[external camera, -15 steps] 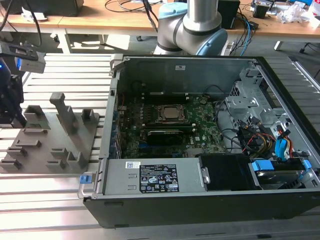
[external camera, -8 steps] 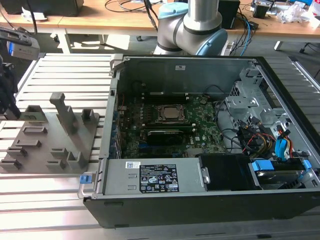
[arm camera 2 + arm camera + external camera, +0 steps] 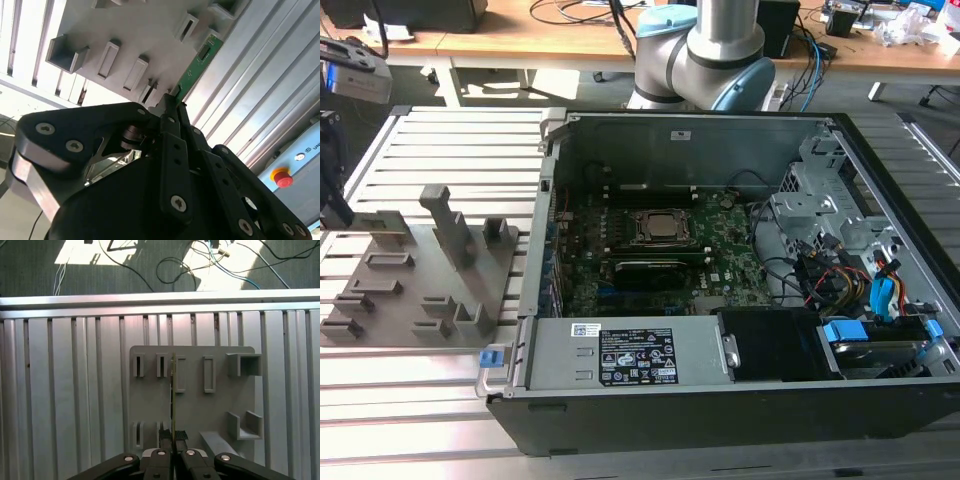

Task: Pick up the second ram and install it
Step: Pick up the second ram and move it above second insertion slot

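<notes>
Both wrist views show the gripper (image 3: 173, 436), jaws clamped on the second ram (image 3: 173, 390), which stands edge-on over the grey holder tray (image 3: 200, 410). Exterior view adds the open computer case (image 3: 720, 150) and motherboard (image 3: 728, 264), well apart, toward the exterior view's right.

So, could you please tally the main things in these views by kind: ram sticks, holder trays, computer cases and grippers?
second ram: 1, clamped in the gripper
grey holder tray: 1
open computer case: 1
gripper: 1
Total: 4
</notes>
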You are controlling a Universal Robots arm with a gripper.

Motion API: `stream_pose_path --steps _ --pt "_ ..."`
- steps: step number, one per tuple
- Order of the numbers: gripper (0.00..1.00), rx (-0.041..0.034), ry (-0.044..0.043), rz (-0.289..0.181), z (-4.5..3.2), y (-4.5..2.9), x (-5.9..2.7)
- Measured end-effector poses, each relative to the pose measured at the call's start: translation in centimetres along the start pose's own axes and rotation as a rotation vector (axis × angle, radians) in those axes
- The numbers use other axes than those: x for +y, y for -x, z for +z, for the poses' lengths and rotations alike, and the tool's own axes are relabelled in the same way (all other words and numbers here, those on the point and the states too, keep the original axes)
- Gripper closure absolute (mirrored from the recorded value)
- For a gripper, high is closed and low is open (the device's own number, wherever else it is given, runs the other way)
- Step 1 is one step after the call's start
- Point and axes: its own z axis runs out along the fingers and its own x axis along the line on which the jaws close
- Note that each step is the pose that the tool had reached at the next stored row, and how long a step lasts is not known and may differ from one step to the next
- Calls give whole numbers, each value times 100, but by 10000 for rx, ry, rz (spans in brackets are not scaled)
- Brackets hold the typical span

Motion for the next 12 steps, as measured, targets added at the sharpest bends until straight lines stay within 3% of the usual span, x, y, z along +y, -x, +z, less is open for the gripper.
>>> stream_pose_path --steps 12 --pt "86 -4 1 0 -260 13 5"
